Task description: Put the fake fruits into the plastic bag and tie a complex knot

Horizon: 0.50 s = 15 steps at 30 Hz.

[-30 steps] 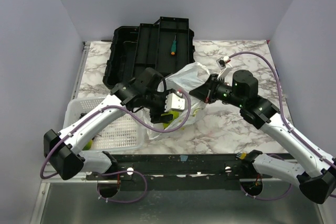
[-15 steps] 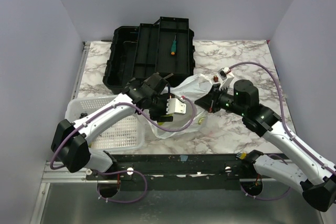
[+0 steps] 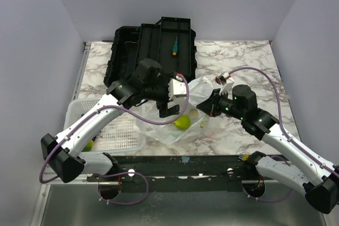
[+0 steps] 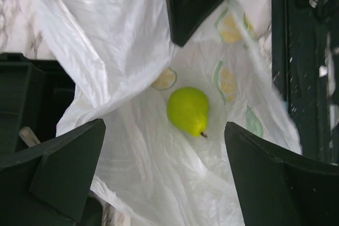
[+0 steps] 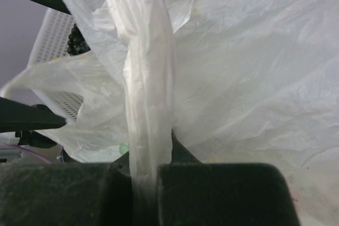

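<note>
Left pincer (image 4: 164, 125) hangs open above the bag (image 4: 127, 51), with a pear (image 4: 188, 110) lying inside. Right pincer (image 5: 145, 170) clamps the gathered handle (image 5: 148, 93). Open desk (image 3: 249, 59) lies rightward, the toolbox (image 3: 153, 51) borders behind, and the basket (image 3: 116, 136) borders left.

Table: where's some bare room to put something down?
Barest is the far-right marble, between the toolbox and the right edge. A smaller strip lies in front, between the bag and the right arm. The middle is crowded with the bag, left gripper and right gripper; the basket fills the front left.
</note>
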{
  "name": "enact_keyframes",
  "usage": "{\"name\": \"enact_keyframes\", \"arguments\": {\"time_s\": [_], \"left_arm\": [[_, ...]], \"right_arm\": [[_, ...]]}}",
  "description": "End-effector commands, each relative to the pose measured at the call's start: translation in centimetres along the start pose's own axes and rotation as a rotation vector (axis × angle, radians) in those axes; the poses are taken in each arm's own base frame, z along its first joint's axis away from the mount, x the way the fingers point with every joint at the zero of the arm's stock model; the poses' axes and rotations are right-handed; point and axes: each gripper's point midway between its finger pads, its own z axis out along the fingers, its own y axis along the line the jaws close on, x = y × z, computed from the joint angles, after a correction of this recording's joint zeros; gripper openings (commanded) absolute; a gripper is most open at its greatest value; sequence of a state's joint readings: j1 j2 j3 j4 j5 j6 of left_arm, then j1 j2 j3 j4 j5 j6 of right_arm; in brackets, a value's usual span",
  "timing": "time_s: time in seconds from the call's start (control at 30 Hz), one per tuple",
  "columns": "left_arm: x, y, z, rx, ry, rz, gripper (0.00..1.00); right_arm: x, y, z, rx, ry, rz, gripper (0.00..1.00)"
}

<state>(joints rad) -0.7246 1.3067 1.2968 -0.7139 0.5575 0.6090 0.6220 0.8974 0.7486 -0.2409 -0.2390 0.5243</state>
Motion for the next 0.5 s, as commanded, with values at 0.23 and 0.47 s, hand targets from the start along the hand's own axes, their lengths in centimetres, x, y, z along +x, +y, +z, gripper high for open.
{"name": "enact_keyframes", "arguments": {"time_s": [0.23,0.47], "left_arm": [[-5.3,5.6,-12.0,-0.251,-0.342,-0.396,0.98],[10.6,5.2,-18.5,-0.593,0.105,-0.555,0.98]], "right_arm": [[-1.6,-1.3,-0.3,0.072,-0.074,0.075,0.01],[-1.2,-1.5,-0.5,0.078,-0.073,0.074,0.01]]}}
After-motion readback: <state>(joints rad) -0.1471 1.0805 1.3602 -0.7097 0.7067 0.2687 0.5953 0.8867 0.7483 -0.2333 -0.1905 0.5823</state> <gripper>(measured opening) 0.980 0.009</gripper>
